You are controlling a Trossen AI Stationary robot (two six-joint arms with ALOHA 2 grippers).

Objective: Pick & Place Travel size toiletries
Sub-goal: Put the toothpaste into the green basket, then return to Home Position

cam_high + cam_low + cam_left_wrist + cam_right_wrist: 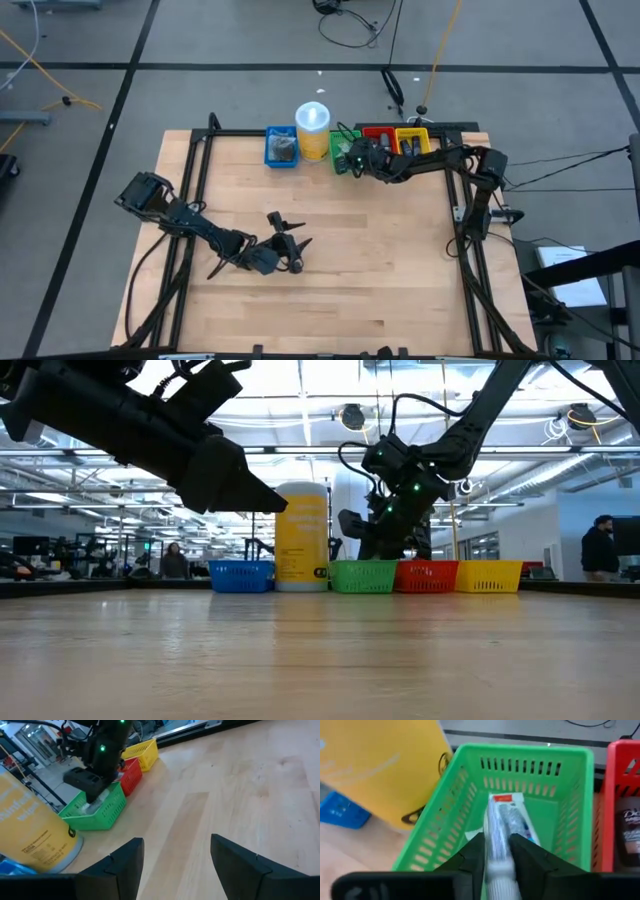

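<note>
Over the green bin (570, 810) at the worktop's far edge, the right hand (496, 851) grips a white-silver tube (502, 822), not yet released; the left hand (176, 860) waits mid-worktop, fingers wide

The right wrist view cuts off the red bin (620, 805) at its edge, and the dark container (629, 827) in it shows only partly, its label blurred. From above, the blue bin's (281, 147) contents are too small to tell. The white-silver tube's (500, 827) lower end is hidden between the right gripper's (496, 852) jaws.
</note>
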